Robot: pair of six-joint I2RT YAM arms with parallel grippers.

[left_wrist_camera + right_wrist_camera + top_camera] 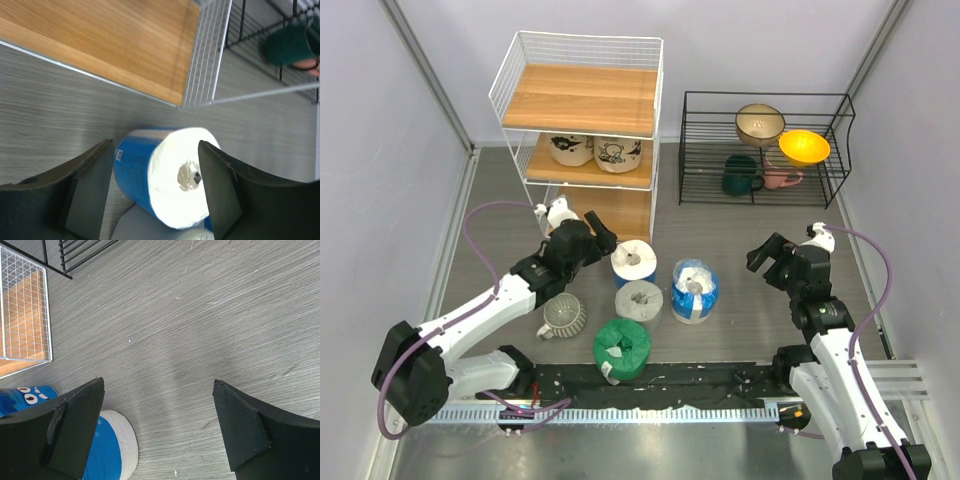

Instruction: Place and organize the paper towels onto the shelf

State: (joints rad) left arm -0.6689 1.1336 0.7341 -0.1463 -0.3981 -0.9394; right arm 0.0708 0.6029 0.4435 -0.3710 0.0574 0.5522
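Observation:
The shelf (582, 100) stands at the back left, with two tan cartoon-print paper towels (571, 148) (617, 153) on its middle board. On the table stand a blue-white roll (634, 262), a white-blue roll (694, 290), a grey roll (639, 300) and a green roll (622, 346). My left gripper (598, 236) hovers just left of the blue-white roll (165, 175), open, with the roll showing between its fingers (90, 185) and the shelf's bottom board (115, 45) beyond. My right gripper (766, 255) is open over bare table (158, 381), right of the white-blue roll (115, 445).
A ribbed pale mug (563, 316) lies under my left forearm. A low black wire rack (765, 150) at the back right holds bowls and mugs, among them a green mug (290, 45). The grey roll (150, 227) sits just in front of the blue-white one.

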